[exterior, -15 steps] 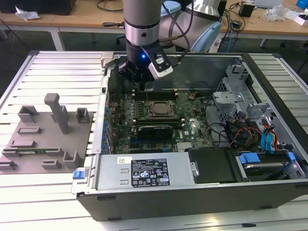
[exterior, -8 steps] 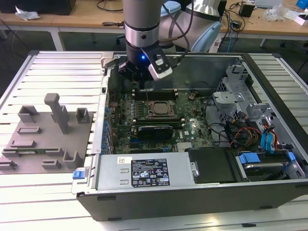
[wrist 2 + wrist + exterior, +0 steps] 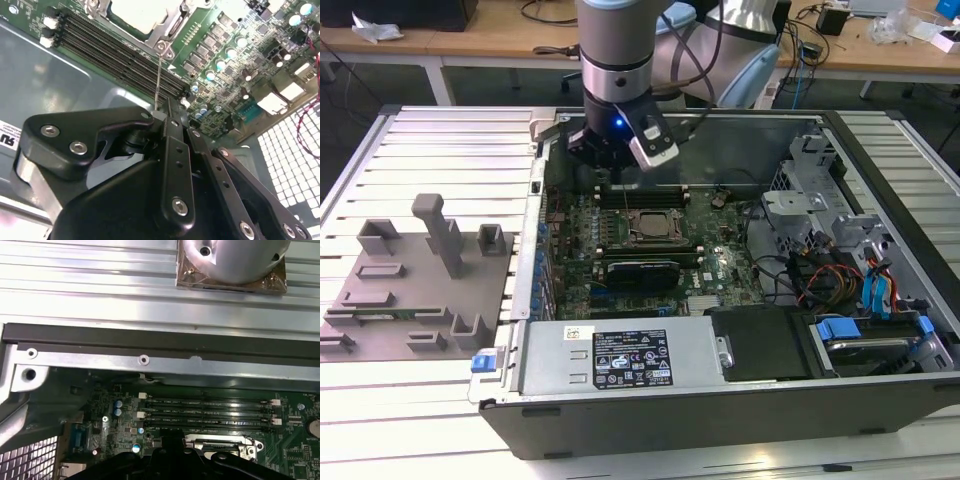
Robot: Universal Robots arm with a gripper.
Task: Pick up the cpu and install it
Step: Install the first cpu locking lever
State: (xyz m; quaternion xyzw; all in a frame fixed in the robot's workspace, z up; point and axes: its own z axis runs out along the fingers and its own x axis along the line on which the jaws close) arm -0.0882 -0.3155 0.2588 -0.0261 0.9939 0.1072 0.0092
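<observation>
My tool (image 3: 168, 106) looks clenched just far of the steel-framed socket (image 3: 162, 36). The silvery-white square metal-topped cpu (image 3: 133, 14) lying there is light, stiff and fragile underneath, so I'd hold it by its edges.

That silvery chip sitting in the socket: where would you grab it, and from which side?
By two opposite edges of its thin rim, coming straight down from above, I'd say. The cpu lies flat, face up, and the metal frame hugs its sides, so a sideways approach looks blocked. Whether the frame leaves those edges free I cannot tell.
</observation>
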